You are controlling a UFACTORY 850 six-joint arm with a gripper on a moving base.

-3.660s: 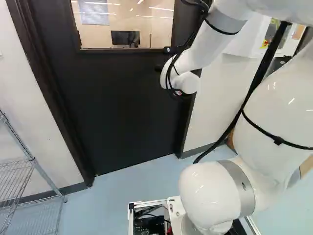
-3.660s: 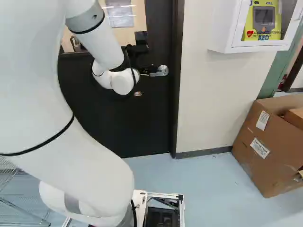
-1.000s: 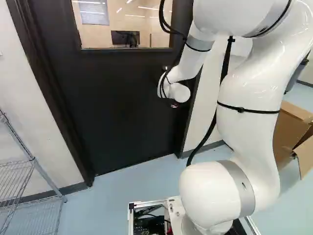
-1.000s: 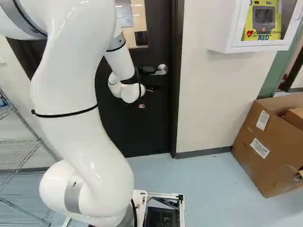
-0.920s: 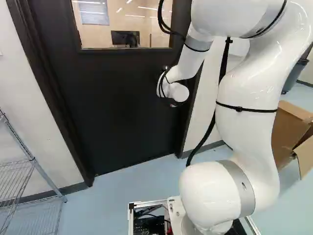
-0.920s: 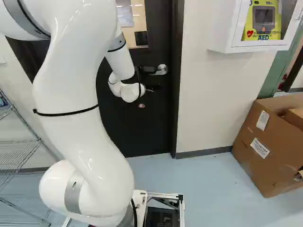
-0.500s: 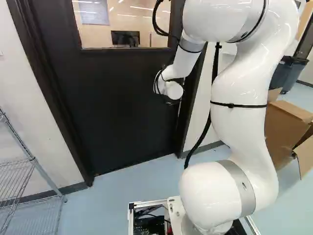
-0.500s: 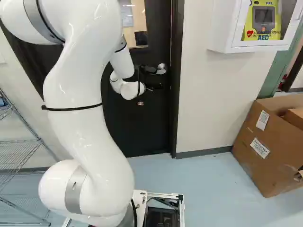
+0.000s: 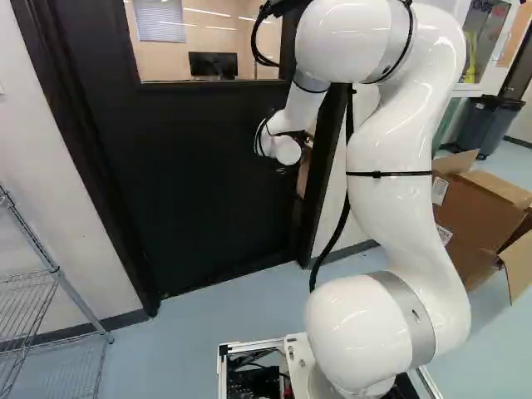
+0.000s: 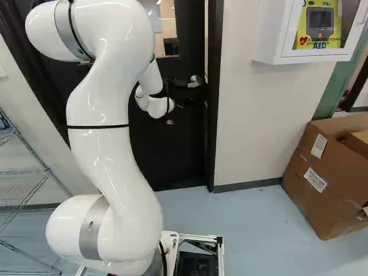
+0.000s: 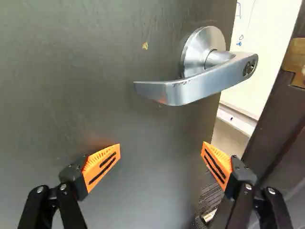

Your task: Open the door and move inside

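Note:
The dark door (image 9: 191,183) stands ajar, its handle-side edge swung away from the frame (image 9: 323,179). A narrow strip of the room beyond shows in the gap. In the right base view the dark gripper (image 10: 181,102) is partly hidden by the white wrist, close to the door just below the silver lever handle (image 10: 195,81). Up close in the wrist view, the gripper (image 11: 161,147) has its orange-padded fingers wide apart, with nothing held. The lever handle (image 11: 200,86) lies beyond the fingertips, outside the space between them. One finger overlaps the door's free edge and the opening.
A wire shelf (image 9: 51,270) stands by the wall at the left of the left base view. Right of the doorway are the wall (image 10: 259,121), a white AED cabinet (image 10: 270,34) and cardboard boxes (image 10: 322,178). Dark bins (image 9: 490,125) stand farther off.
The door has swung from shut to slightly ajar, away from the base. The forearm and wrist have moved forward with it and a little left in the left base view. The base has not moved.

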